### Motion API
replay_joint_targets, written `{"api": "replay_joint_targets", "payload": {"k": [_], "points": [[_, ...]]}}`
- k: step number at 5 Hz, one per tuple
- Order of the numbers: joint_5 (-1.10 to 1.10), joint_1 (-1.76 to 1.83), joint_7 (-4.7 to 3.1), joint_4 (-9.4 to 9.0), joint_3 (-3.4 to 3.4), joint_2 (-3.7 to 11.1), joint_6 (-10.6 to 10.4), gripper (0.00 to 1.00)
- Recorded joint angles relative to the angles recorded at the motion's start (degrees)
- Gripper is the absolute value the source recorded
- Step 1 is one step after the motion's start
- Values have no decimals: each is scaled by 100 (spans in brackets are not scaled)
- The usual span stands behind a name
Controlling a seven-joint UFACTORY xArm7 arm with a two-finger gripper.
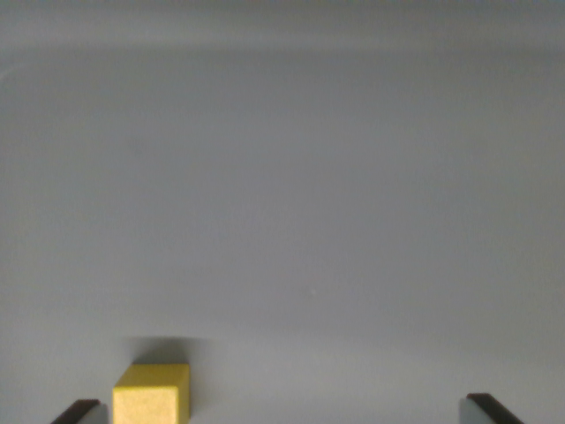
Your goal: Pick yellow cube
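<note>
A small yellow cube (151, 394) rests on the plain grey surface at the bottom of the wrist view, left of centre, its lower part cut off by the frame edge. My gripper (284, 412) is open: only the two dark fingertips show, one at the bottom left (78, 412) and one at the bottom right (491, 410). The cube lies between them, close beside the left fingertip and far from the right one. Nothing touches the cube.
A bare grey tabletop (291, 203) fills the view. A lighter band (282, 49) runs across the top, perhaps the table's far edge.
</note>
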Motion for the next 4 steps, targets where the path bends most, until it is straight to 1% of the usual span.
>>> {"api": "replay_joint_targets", "payload": {"k": [1,2,3,4], "points": [[0,0,0,0,0,0,0,0],[-6,42,63,-213,31,41,-243,0],[-6,42,63,-213,31,41,-243,0],[-12,85,129,-435,63,83,-496,0]]}}
